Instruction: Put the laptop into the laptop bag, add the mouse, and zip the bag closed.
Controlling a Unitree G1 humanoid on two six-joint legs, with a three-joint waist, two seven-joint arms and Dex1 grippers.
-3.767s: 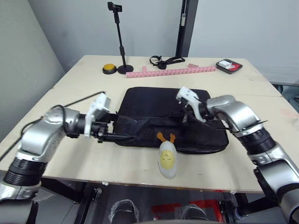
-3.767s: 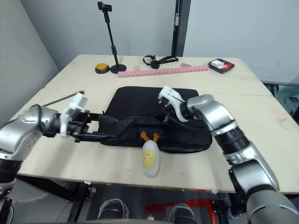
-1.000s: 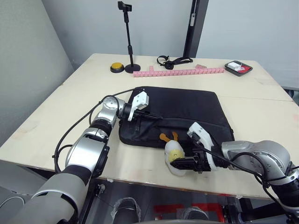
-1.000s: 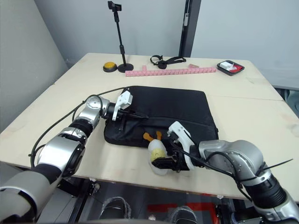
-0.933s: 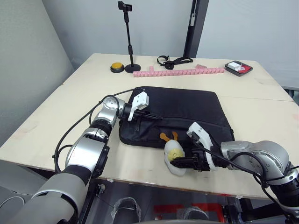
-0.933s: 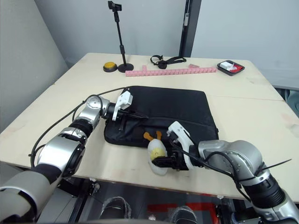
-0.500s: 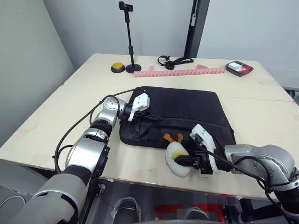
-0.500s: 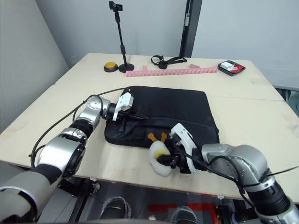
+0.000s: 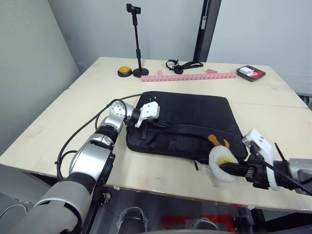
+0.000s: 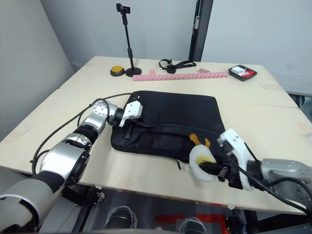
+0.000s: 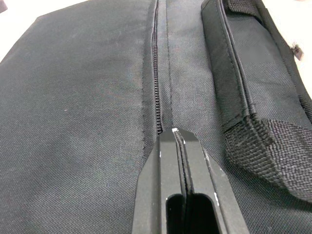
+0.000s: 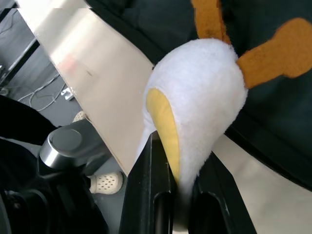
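Head view: your right hand (image 9: 233, 168) is clamped on the toy (image 9: 220, 164) at the worktop (image 9: 68, 117) edge; it could fall off. Left wrist view: left hand (image 11: 178, 141) pinched together on the bag (image 11: 87, 97) zipper.

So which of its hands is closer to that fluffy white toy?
The right gripper: it is shut on the fluffy toy at the table's front edge. The left gripper rests on the laptop bag, well away.

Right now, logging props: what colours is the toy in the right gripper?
Toy: white, yellow, orange; right wrist view.
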